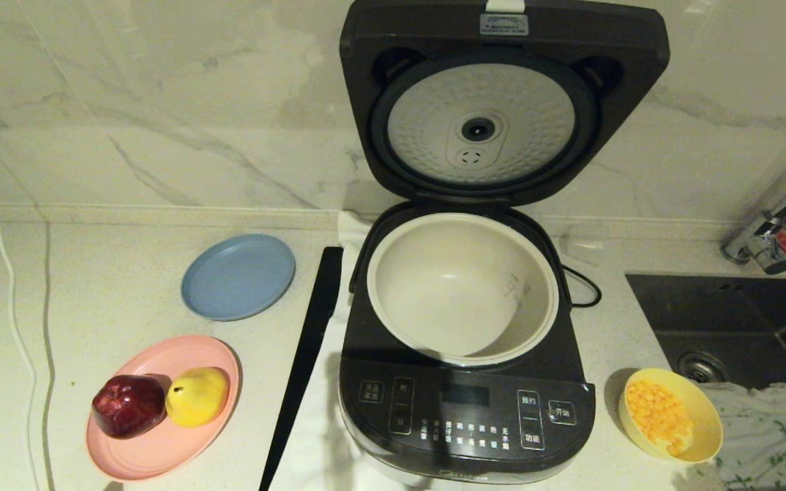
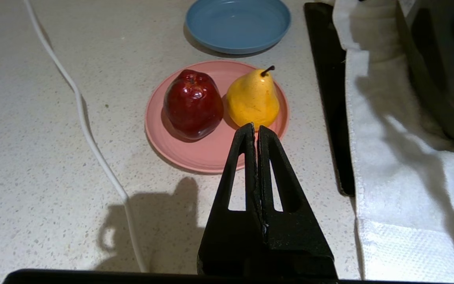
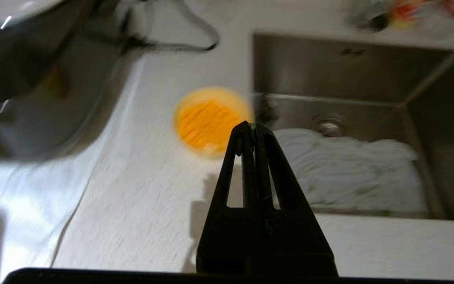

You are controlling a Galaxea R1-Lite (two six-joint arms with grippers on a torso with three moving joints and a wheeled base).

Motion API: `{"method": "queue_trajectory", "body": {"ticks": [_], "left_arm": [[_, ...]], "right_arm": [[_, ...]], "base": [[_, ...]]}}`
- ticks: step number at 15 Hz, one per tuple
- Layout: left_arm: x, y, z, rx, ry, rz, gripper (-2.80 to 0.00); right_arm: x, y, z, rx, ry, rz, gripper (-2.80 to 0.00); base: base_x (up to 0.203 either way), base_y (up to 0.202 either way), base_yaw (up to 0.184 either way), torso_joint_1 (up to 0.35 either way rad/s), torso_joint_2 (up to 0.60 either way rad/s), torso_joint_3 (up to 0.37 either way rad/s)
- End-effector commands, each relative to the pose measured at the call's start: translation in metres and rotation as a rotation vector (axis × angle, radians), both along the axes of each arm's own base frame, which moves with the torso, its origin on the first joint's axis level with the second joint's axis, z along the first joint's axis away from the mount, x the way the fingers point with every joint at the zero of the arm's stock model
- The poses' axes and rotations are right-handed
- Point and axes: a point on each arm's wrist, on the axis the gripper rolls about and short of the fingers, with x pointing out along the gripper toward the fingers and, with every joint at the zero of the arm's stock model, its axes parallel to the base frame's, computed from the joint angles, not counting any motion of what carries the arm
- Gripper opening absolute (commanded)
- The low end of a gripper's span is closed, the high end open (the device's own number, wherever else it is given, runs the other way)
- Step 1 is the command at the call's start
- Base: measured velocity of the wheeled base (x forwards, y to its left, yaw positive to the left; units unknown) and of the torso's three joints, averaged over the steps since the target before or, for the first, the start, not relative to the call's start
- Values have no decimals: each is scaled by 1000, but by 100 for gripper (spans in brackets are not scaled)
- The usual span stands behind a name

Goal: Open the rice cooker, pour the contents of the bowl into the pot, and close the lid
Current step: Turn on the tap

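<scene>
Both grippers' fingers point(image 2: 257, 130) point(image 3: 249, 128) pressed together.

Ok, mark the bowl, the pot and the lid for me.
bowl point(image 1: 704, 436), head view, bare inner wall beside the kernels.
pot point(image 1: 458, 283), head view, bare cream floor.
lid point(image 1: 502, 119), head view, dimpled silver plate on its raised underside.

rice cooker point(image 1: 467, 409) panel — Chinese labels; illegible

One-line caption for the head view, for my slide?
Rice cooker lid open, pot empty, bowl of kernels waiting beside it.
</scene>
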Motion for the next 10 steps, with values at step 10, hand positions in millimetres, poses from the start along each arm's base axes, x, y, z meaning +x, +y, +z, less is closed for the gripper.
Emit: {"method": "queue_trajectory", "body": {"ticks": [10], "left_arm": [[1,0,-2,0,8,0,-280]], "right_arm": [[250,-39,64,-59,303,-398,-280]], "base": [[0,0,0,0,0,0]]}}
